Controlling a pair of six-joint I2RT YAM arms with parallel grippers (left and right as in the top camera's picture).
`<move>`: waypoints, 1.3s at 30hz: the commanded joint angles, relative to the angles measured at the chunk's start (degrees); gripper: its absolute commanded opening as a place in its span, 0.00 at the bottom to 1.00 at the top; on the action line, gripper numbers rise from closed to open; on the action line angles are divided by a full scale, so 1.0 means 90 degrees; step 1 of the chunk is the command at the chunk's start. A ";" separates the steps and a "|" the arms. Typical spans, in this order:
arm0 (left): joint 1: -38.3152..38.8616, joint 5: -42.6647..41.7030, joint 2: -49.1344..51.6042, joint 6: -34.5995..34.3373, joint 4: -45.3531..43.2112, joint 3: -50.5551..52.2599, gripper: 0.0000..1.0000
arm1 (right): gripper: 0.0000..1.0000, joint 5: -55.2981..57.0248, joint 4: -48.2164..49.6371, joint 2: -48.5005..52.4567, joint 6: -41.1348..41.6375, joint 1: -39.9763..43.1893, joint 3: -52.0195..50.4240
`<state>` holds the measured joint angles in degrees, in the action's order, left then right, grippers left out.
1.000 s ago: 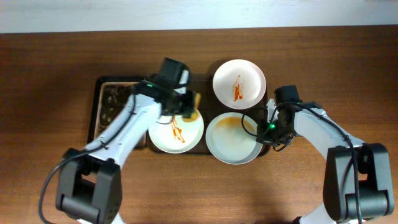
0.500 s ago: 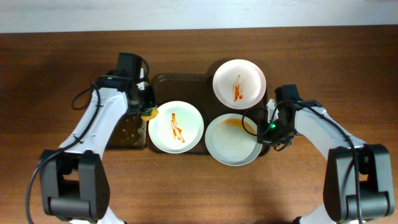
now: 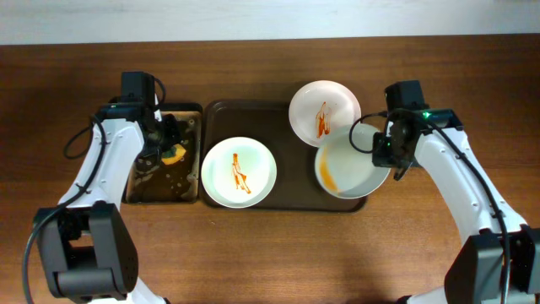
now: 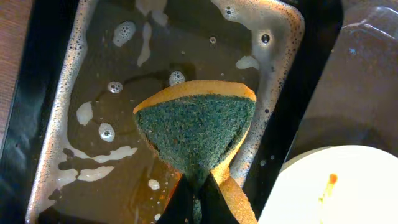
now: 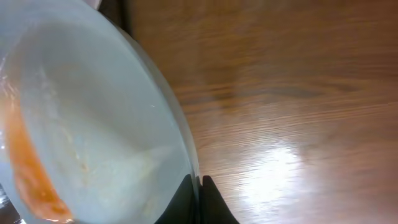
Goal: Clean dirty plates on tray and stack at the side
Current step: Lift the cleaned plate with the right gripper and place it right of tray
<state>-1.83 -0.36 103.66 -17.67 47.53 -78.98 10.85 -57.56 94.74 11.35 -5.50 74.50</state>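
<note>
The dark brown tray point(image 3: 287, 122) holds a plate point(image 3: 239, 171) with an orange-red streak at front left and a second streaked plate point(image 3: 325, 111) at back right. My right gripper point(image 3: 384, 153) is shut on the rim of the third plate point(image 3: 350, 165), which is tilted and lifted over the tray's right end; it has an orange smear along its lower edge point(image 5: 31, 168). My left gripper point(image 4: 199, 205) is shut on a yellow and green sponge point(image 4: 198, 127) over the black soapy-water tray point(image 3: 160, 173).
The black tray's soapy water point(image 4: 143, 81) has foam and bubbles. Bare wooden table point(image 5: 292, 93) lies to the right of the brown tray. A streaked plate edge point(image 4: 336, 186) shows in the left wrist view.
My left gripper carried the sponge left from the front-left plate to the black tray. My right gripper lifted and tilted the third plate, moving it up and right.
</note>
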 commanded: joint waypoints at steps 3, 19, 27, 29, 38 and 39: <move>-0.0012 0.0070 -0.0056 0.0095 -0.0017 -0.0075 0.00 | 0.04 0.2057 -0.0131 -0.0131 -0.0036 -0.0692 0.0333; -0.0012 0.0068 -0.0056 0.0095 -0.0012 -0.0075 0.00 | 0.04 0.5894 0.0954 -0.0131 -0.0063 -0.3453 0.0333; -0.0012 0.0068 -0.0056 0.0095 -0.0015 -0.0075 0.00 | 0.04 0.6069 0.1073 -0.0131 -0.0061 -0.3650 0.0333; -0.0012 0.0068 -0.0056 0.0095 -0.0015 -0.0075 0.00 | 0.04 0.6037 0.1073 -0.0131 -0.0010 -0.3638 0.0333; -0.0012 0.0068 -0.0056 0.0095 -0.0012 -0.0075 0.00 | 0.04 0.4357 0.0986 -0.0131 0.1008 -0.3492 0.0333; -0.0012 0.0068 -0.0056 0.0092 -0.0012 -0.0075 0.00 | 0.04 0.4063 0.0933 -0.0131 0.1202 -0.3412 0.0333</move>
<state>-1.80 -0.36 103.66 -17.52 47.51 -78.98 57.12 -48.31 94.76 15.05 -37.71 76.18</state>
